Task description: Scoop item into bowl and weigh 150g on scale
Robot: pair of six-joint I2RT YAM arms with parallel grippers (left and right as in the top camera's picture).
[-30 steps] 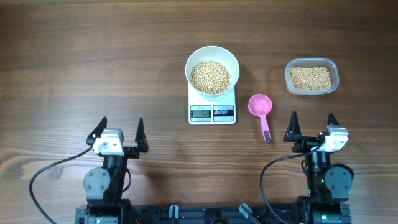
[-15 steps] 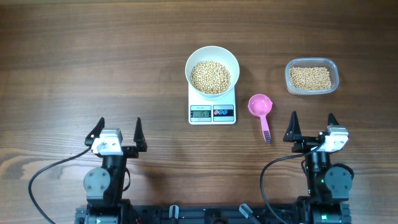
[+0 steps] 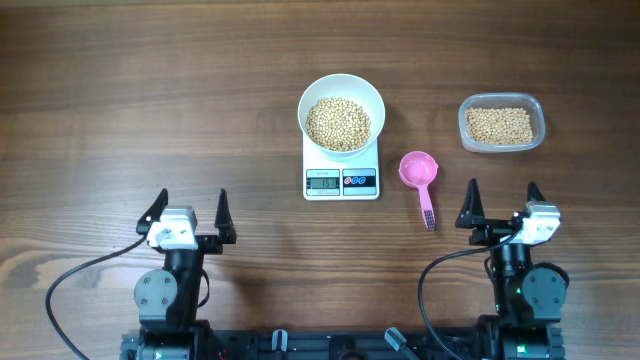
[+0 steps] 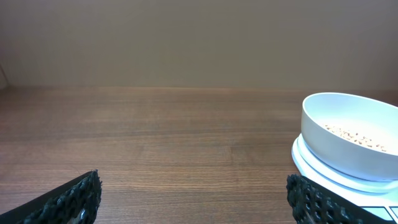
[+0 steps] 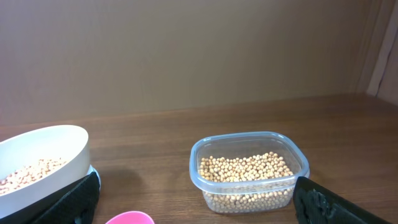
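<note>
Showing bowl point(image 3: 341, 86) of beans point(image 3: 338, 123) on scale point(image 3: 314, 162); left gripper point(image 3: 194, 193) and right gripper point(image 3: 502, 186), near, spread wide, empty; read display point(image 3: 323, 181) before adjusting with scoop point(image 3: 417, 170)

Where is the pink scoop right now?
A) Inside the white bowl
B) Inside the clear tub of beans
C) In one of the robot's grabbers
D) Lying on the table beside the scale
D: the pink scoop lies flat on the wooden table, just to the right of the scale and short of the clear tub.
</note>
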